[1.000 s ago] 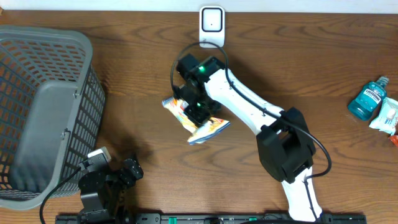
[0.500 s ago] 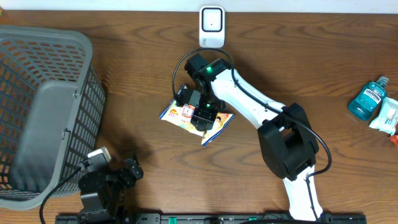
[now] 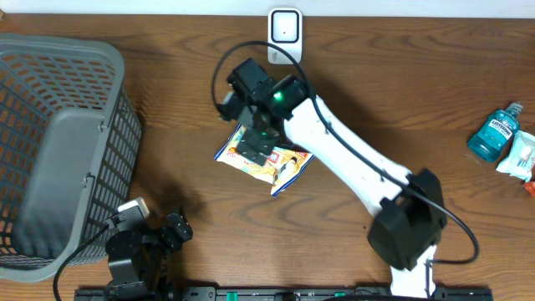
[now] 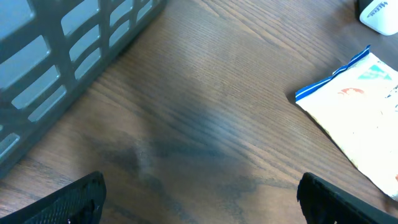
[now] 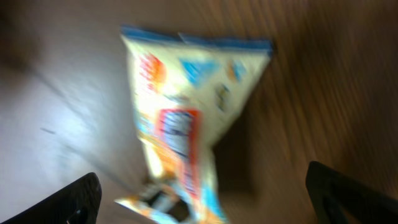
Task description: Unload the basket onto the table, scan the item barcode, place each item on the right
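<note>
Your right claw [image 3: 253,144] gapes empty above the white-orange plastic snack packet [image 3: 284,167], mid-frame on the brown wooden surface [image 3: 167,109]; left claw [image 4: 208,200] likewise wide, empty.

The surface [image 3: 167,100] was dark brown with wood grain. The snack packet [image 3: 288,167] was cream, printed orange and red, edged blue. Left of the packet, the basket [image 3: 23,117] was grey lattice; far right of it, the bottle [image 3: 497,132] was teal.

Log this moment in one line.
right pincer open above snack packet | snack packet flat on table | left pincer open, empty
</note>
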Motion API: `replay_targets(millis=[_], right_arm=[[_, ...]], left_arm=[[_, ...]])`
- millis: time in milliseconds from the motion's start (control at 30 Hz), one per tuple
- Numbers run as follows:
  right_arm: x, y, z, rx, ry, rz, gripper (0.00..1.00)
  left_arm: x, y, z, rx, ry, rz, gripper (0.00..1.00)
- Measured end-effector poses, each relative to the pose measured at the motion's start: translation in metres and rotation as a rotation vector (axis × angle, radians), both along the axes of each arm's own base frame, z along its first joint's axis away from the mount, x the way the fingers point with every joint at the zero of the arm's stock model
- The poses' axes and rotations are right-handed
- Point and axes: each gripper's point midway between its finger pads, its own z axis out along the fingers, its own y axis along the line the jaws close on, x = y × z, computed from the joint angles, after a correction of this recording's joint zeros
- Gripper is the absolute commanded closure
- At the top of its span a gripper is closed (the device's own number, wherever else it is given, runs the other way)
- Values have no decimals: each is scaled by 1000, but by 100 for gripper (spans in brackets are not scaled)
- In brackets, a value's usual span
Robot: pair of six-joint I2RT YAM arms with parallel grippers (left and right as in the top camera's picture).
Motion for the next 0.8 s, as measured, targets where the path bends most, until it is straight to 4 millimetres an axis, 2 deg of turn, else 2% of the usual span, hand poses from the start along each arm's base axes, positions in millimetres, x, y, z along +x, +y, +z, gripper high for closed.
replay_targets(millis=[67, 133, 167, 200, 233, 300, 433, 667, 733, 800], right_arm=[[-10, 14, 8, 41, 4, 16, 1], [-19, 23, 3, 56, 21, 30, 1], [-22, 26, -4, 51, 35, 35, 6], [-24, 26, -13, 41, 49, 38, 19], [-26, 27, -22, 28, 63, 35, 25], [-28, 24, -44, -12, 93, 17, 30], [-22, 10, -80, -137, 78, -67, 29], [-1, 5, -80, -179, -47, -157, 21], [1, 3, -83, -185, -58, -170, 20], [-3, -5, -92, -211, -50, -183, 13]], left_arm=[[0, 0, 0, 0, 0, 0, 2], [0, 0, 0, 0, 0, 0, 2], [0, 0, 0, 0, 0, 0, 2], [0, 0, 0, 0, 0, 0, 2], [0, 0, 0, 0, 0, 0, 2], [0, 0, 0, 0, 0, 0, 2], [0, 0, 0, 1, 0, 0, 2], [0, 0, 0, 0, 0, 0, 2], [0, 0, 0, 0, 0, 0, 2], [0, 0, 0, 0, 0, 0, 2]])
